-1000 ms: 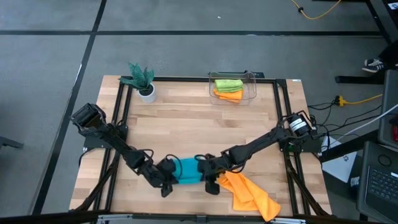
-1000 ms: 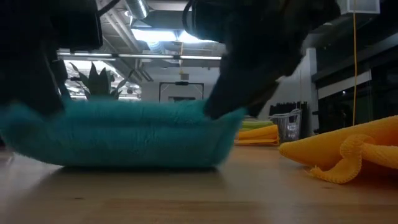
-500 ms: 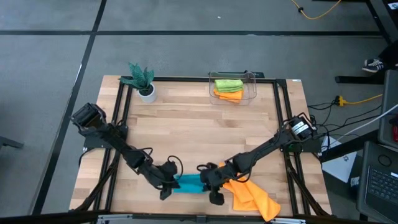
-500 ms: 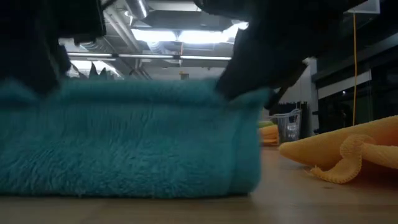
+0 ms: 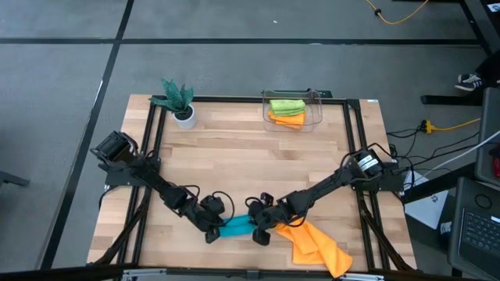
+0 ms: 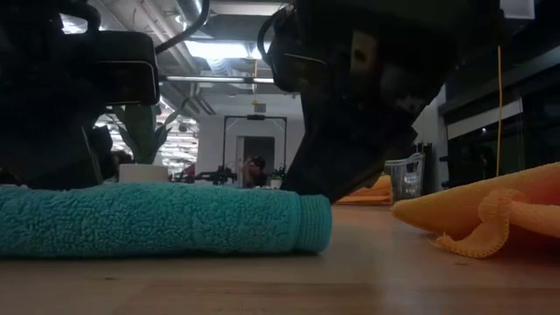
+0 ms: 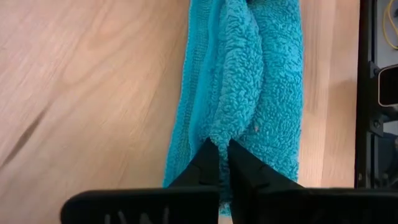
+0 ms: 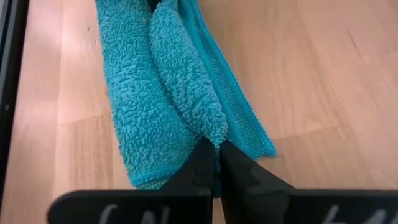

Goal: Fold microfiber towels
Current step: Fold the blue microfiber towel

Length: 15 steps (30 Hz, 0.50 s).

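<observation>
A teal-blue towel lies as a narrow folded strip on the table near its near edge, flat in the low view. My left gripper is shut on its left end and my right gripper on its right end. A crumpled orange towel lies on the table just right of the right gripper and also shows in the low view. A lime green towel lies on another orange towel in the clear bin. My left gripper pinches a raised ridge of the towel's top layer between its two fingers, at the strip's left end. The fingers come slanting down from the left, along the strip. The towel rests on the table, slack. My right gripper pinches a raised ridge of the top layer between its two fingers, at the strip's right end. The fingers come slanting down from the right, along the strip. The towel lies on the table, slack.
A clear plastic bin stands at the far edge, right of centre. A small plant in a white pot stands at the far left. Black frame rails run along the table's sides. Bare wood lies between the bin and the grippers.
Both grippers have come down with the teal towel's held edge. The towel, first raised and bulging between them, has folded over onto itself and now lies flat as a narrower strip.
</observation>
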Each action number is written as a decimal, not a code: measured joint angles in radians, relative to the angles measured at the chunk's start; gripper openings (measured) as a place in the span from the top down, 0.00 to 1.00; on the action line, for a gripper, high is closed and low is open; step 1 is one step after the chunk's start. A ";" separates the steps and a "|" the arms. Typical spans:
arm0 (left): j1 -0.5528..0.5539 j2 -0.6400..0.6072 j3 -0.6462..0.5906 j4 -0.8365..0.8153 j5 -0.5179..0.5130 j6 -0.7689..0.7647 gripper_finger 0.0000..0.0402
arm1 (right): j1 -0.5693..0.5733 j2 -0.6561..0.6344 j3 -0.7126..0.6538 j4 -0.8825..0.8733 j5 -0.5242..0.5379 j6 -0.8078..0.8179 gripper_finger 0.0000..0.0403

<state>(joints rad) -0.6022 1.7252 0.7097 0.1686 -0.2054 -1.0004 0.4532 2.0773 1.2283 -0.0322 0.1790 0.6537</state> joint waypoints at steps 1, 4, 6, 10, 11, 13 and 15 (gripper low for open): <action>-0.003 0.000 0.000 0.002 0.000 0.010 1.00 | -0.002 0.003 0.001 0.001 0.005 0.000 0.98; -0.010 0.001 0.000 0.003 -0.014 0.023 0.99 | -0.002 0.004 0.001 -0.001 0.006 -0.004 0.98; -0.010 0.001 0.000 0.001 -0.013 0.017 0.97 | -0.002 0.004 0.001 -0.003 0.006 -0.005 0.98; -0.009 0.002 0.000 -0.001 -0.013 0.017 0.90 | -0.002 0.004 0.001 -0.005 0.005 -0.004 0.98; -0.009 0.002 0.000 -0.001 -0.011 0.017 0.88 | -0.002 0.005 0.001 -0.006 0.005 -0.004 0.98; -0.009 0.002 0.000 0.000 0.000 0.017 0.84 | -0.002 0.005 0.001 -0.006 0.005 -0.004 0.98; -0.006 -0.005 0.000 -0.005 0.013 0.017 0.80 | -0.002 0.005 0.001 -0.007 0.005 -0.004 0.98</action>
<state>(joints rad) -0.6080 1.7206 0.7097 0.1635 -0.1921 -0.9833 0.4507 2.0823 1.2297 -0.0396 0.1844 0.6498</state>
